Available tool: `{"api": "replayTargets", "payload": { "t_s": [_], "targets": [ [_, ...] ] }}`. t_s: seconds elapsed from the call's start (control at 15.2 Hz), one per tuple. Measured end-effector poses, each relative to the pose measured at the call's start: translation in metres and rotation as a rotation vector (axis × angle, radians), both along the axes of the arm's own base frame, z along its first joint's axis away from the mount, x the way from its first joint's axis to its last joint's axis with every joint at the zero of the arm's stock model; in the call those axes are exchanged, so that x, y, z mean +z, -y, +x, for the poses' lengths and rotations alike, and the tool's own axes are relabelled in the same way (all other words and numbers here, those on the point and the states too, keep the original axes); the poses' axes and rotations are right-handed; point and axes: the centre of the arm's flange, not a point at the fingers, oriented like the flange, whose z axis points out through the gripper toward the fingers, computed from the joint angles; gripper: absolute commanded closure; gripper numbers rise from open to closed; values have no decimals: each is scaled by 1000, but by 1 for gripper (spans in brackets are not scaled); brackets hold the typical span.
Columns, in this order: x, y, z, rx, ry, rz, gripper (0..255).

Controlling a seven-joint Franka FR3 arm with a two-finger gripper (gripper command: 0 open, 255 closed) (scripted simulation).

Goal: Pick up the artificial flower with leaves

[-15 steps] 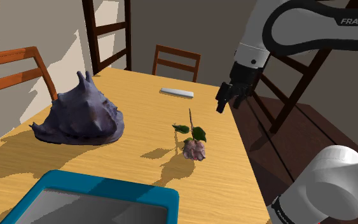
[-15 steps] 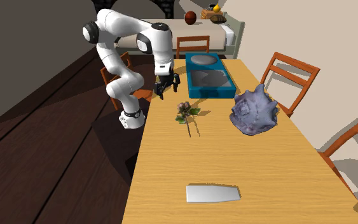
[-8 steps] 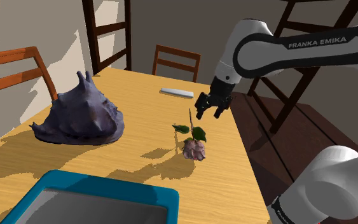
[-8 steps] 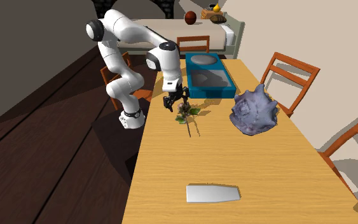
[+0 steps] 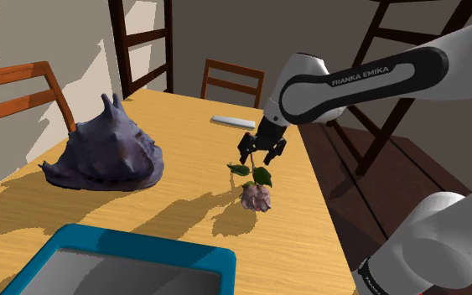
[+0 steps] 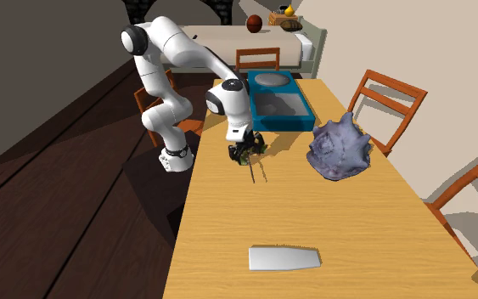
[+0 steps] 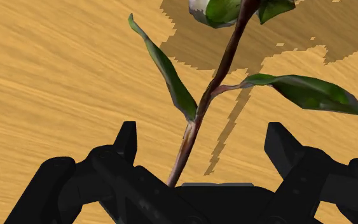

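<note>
The artificial flower (image 5: 256, 196) lies flat on the wooden table (image 5: 184, 151), a pale pink bloom with green leaves (image 5: 256, 174) and a thin dark stem. My black gripper (image 5: 257, 154) is low over the stem end, just past the leaves. In the wrist view the gripper (image 7: 201, 132) is open. The stem (image 7: 219, 70) runs up between the two fingers (image 7: 128, 137), and neither one touches it. Two green leaves (image 7: 171, 73) spread from the stem beyond the fingertips. In the second exterior view the gripper (image 6: 241, 153) covers the bloom and the stem (image 6: 252, 172) sticks out towards the camera.
A large purple conch shell (image 5: 104, 155) sits at the shoulder view's left. A blue tray (image 5: 125, 264) lies near the front edge. A flat white bar (image 5: 232, 122) rests beyond the flower. Wooden chairs (image 5: 234, 82) stand around the table. The table edge runs close beside the flower.
The arm has swung in from beyond the table edge and come down over the flower's stem. The fingers have stayed open. The flower has not moved.
</note>
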Motion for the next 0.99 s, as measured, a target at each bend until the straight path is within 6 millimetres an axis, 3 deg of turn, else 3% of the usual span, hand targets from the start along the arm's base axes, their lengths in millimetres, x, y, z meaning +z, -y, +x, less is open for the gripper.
{"api": "replayTargets", "payload": {
  "t_s": [0.33, 0.4, 0.99],
  "targets": [
    [-22, -1, 1, -2, 1, 1, 0],
    [-23, -1, 1, -2, 1, 1, 255],
    [-24, -1, 1, -2, 2, 1, 255]
  ]
}}
